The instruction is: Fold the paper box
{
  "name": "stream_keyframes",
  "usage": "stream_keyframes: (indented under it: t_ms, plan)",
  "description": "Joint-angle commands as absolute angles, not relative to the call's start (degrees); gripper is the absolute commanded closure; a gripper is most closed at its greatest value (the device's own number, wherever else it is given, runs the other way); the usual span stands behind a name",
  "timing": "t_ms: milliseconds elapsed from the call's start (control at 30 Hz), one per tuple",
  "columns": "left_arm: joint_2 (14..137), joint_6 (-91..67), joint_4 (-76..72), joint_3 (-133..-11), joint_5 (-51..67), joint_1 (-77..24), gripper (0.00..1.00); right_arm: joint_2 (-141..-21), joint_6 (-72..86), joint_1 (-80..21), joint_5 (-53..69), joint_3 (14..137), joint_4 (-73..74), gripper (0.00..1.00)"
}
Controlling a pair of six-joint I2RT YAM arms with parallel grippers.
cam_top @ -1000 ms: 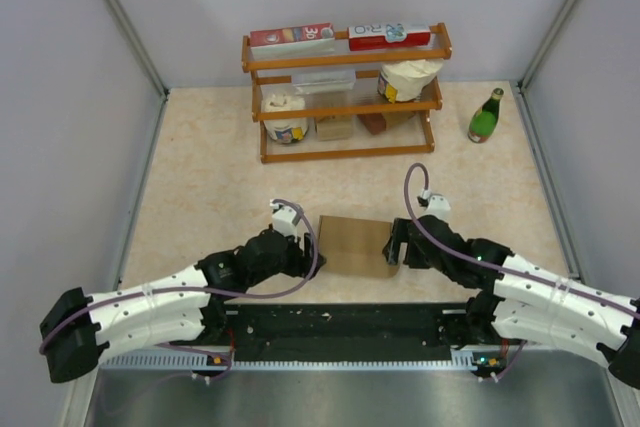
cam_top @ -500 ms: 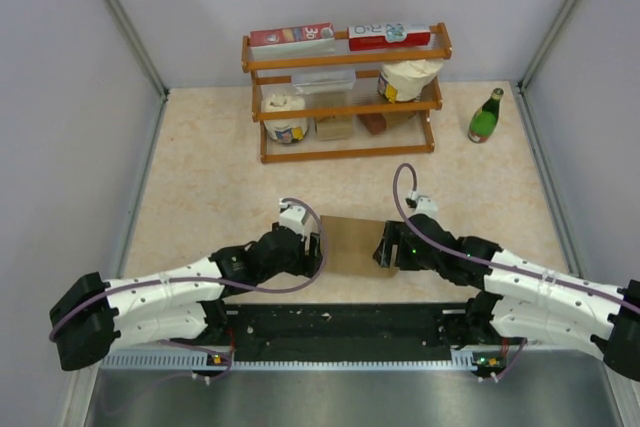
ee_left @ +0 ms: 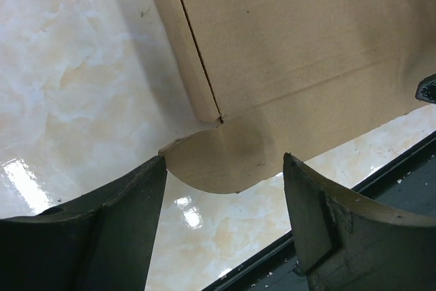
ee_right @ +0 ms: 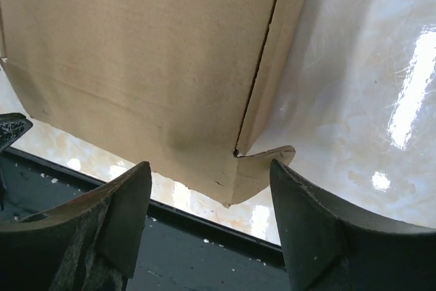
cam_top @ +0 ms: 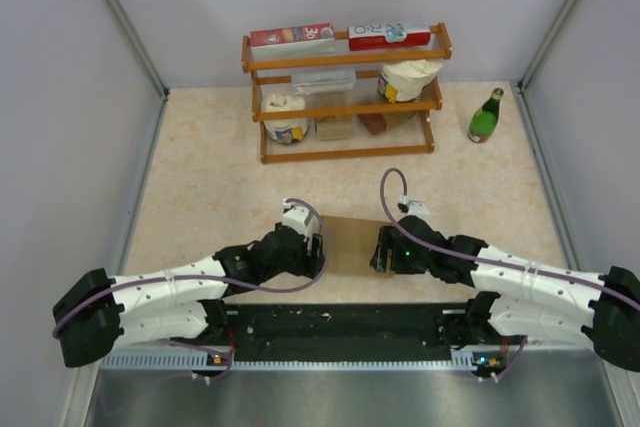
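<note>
Moved: the right gripper has edged in on the box since a second ago, from the right end; the left gripper has barely moved.
Table: pale marbled table [cam_top: 200,177]; the box lies on it near the front edge, between the two grippers.
Box: plain brown box [cam_top: 350,244], lying flat with its broad top panel down and its side walls standing.
Done: judged from the shape, the main panels are folded and it already reads as a closed rectangle.
Left to do: a long flap [ee_left: 320,124] along the near edge is not yet tucked; a round tab [ee_left: 218,161] sticks out at the left near corner and a small tab [ee_right: 269,157] at the right near corner. These look like the remaining steps.
Progress: late stage, by my judgement, with only the closing tucks left.
Left gripper: jaws spread wide and holding nothing, its fingers either side of the round tab at the near corner. One fingertip [ee_left: 153,168] is just beside the tab's edge; contact cannot be told.
Right gripper: jaws spread wide and holding nothing, straddling the right near corner and the small tab. No clear touch shows.
</note>
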State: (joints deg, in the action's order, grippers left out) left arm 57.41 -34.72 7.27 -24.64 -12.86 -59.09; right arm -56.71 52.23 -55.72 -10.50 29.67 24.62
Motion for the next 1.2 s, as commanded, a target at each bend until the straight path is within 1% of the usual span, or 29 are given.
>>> stream_keyframes:
  t_ms: [0, 500, 800, 1167]
  plan:
    - [58.97, -33.84, 4.31, -26.89, -11.78, -59.33, 0.27, -56.95, 52.73, -56.34, -9.93, 29.09, 21.97, 0.31]
    - [61.70, -33.93, 0.53, -26.90, -8.53, -59.33, 0.27, -57.22, 52.91, -56.34, -7.82, 27.77, 18.72, 0.31]
    - [63.19, -34.19, -3.34, -26.10, -5.54, -59.24, 0.32, -57.66, 53.44, -56.16, -6.77, 27.07, 16.97, 0.33]
    - [63.37, -34.37, -3.78, -25.23, -4.66, -59.33, 0.36, -57.04, 53.96, -56.07, -7.21, 26.28, 16.70, 0.35]
